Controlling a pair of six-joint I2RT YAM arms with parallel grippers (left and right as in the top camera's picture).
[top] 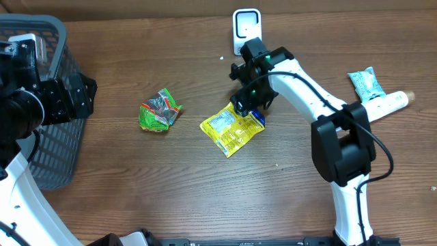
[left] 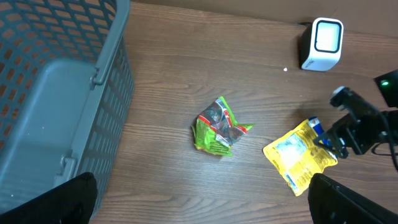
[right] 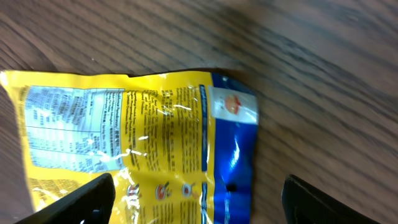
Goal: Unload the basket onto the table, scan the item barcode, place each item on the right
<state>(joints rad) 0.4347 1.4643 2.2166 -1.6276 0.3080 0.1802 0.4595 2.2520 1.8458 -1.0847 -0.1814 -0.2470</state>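
Right arm (top: 307, 89) elbow-bent, reaching toward scanner (top: 246, 29). Right gripper (top: 249, 106) points down over yellow pouch (top: 231, 128), flat just in front of scanner; fingers apart, gripping nothing. Left gripper (top: 80, 97) well left of scanner, fingers spread wide.

I saw the flat yellow foil pouch (top: 232, 128) lying just right of centre in the overhead frame. It was tilted, with its pale printed label panel facing up and its blue end toward the upper right. The small white box-shaped scanner (top: 246, 29) stood upright at top centre, apart from it. A crumpled green foil packet (top: 159, 111) lay left of centre.
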